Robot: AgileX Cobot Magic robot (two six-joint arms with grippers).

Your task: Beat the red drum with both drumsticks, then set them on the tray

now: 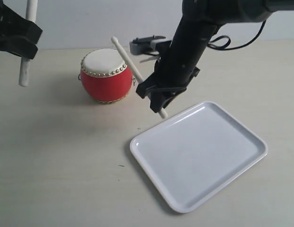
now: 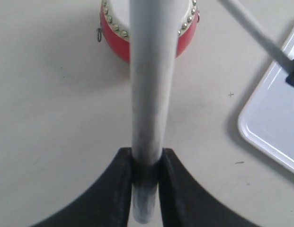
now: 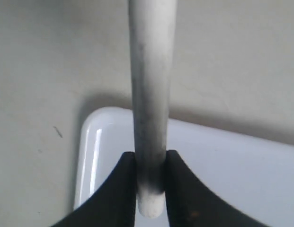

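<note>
The red drum (image 1: 107, 78), cream-topped with gold studs, stands on the table at the back left of the middle. My left gripper (image 1: 23, 43) hangs high at the far left, shut on one drumstick (image 1: 24, 72) that it holds nearly upright and away from the drum. In the left wrist view the jaws (image 2: 147, 158) clamp this drumstick (image 2: 151, 71), which crosses over the drum (image 2: 116, 42). My right gripper (image 1: 159, 94) is shut on the other drumstick (image 1: 127, 60) just off the white tray's (image 1: 199, 156) far corner. That stick's knob points up past the drum's right side. The right wrist view shows this gripper (image 3: 150, 158) clamping the drumstick (image 3: 151, 71) over the tray's corner (image 3: 232, 165).
The tray lies at the front right of the beige table (image 1: 57, 156). The right arm's black links (image 1: 194, 33) reach in from the top right, with a cable loop behind them. A pale wall (image 1: 90, 19) backs the table.
</note>
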